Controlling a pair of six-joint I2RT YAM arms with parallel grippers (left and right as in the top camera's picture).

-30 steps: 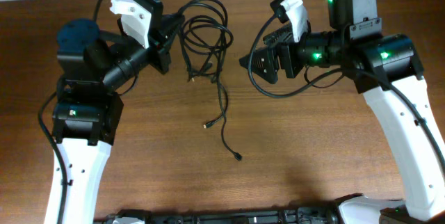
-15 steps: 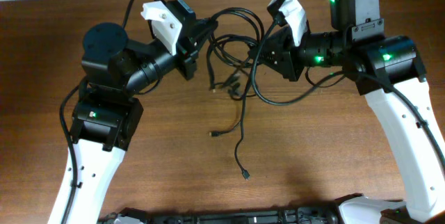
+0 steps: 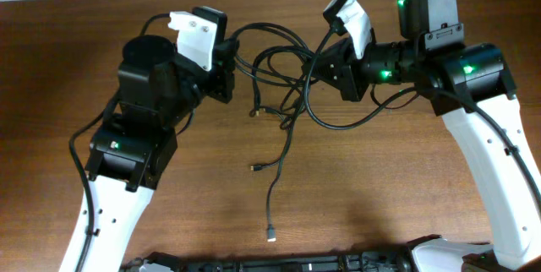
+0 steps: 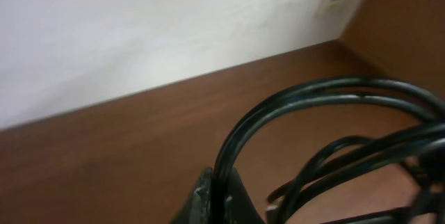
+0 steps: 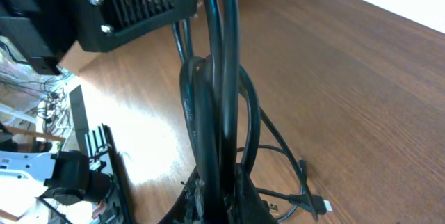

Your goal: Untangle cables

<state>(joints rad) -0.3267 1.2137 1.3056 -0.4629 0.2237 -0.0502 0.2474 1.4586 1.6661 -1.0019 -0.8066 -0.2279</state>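
Note:
The cables [image 3: 279, 57] are thin black cords bunched in loops at the back middle of the table, strung between both grippers. My left gripper [image 3: 234, 61] is shut on strands at the bundle's left side. My right gripper [image 3: 315, 66] is shut on strands at its right side. Two loose ends hang toward the front, ending in a small plug [image 3: 254, 168] and a lower plug [image 3: 270, 236]. In the left wrist view the fingers [image 4: 206, 197] pinch a cord that arcs right into the cables [image 4: 320, 92]. In the right wrist view thick strands [image 5: 208, 85] rise from the shut gripper [image 5: 222, 193].
The brown wooden table [image 3: 380, 187] ends at a white wall along the back. In the right wrist view the left arm's black gripper body [image 5: 132, 5] hangs just above the strands, and a silvery plug [image 5: 323, 206] hangs above the wood.
My right gripper has closed on the cables. The left arm has swung right with its strands, the bundle has bunched between the grippers, and the longest loose end has swung toward the front.

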